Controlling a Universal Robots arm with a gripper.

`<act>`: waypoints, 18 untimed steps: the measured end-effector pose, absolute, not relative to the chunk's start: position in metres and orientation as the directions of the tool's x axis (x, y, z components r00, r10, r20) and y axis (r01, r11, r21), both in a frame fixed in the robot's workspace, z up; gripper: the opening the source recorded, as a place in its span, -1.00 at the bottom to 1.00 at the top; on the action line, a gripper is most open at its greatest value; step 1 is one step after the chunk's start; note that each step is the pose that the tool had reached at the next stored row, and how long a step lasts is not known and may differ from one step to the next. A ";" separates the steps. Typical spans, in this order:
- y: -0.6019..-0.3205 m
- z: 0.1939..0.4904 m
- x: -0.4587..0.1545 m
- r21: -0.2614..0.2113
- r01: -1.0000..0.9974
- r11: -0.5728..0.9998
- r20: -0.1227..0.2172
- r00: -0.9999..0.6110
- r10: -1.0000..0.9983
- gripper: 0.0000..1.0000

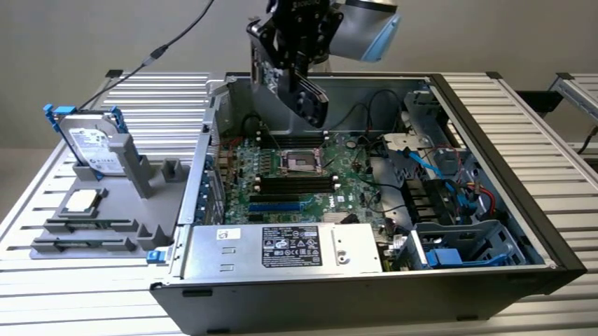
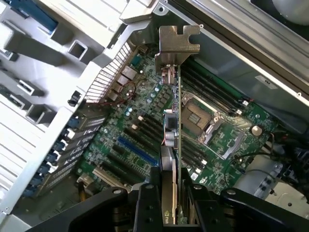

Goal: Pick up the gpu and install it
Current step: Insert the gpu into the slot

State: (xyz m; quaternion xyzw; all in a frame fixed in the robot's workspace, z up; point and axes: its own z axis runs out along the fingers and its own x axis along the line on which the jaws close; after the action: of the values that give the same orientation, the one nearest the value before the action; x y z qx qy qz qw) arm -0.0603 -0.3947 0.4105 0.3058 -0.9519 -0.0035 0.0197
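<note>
Gripper: black two-fingered gripper (image 1: 291, 66) (image 2: 169, 195) was clamped on the gpu; one finger pressed each flat face of the card

Gpu: thin flat rectangular card (image 1: 310, 101) (image 2: 173, 145) with a green circuit face, a black face and a silver metal end bracket (image 2: 178, 43); it hung tilted over the far part of the open case, above the motherboard and seemingly clear of it; the wrist view saw it edge-on, bracket end farthest from the fingers

Case: open black and grey metal computer case (image 1: 523, 210) lay on a slatted aluminium table (image 1: 523, 105)

Motherboard: green circuit board (image 1: 280, 175) (image 2: 145, 121) lay flat inside; its square metal CPU socket (image 1: 306, 162) (image 2: 200, 118) sat below the card

Stand: grey plastic holder (image 1: 140, 210) stood at the exterior view's left, beside the case; it carried a silver hard drive in a blue frame (image 1: 89, 140) and a small square silver chip (image 1: 82, 201)
</note>
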 end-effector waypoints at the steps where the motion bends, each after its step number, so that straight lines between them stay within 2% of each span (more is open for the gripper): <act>1: -0.395 0.410 -0.060 0.020 -0.597 0.802 0.034 -0.801 -0.598 -0.47; 18: -0.395 0.407 -0.060 0.040 -0.813 0.582 0.015 -0.581 -0.813 -0.47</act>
State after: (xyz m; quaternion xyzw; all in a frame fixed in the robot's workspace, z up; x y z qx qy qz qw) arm -0.0603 -0.3947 0.4068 0.4572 -0.8891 -0.0142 0.0155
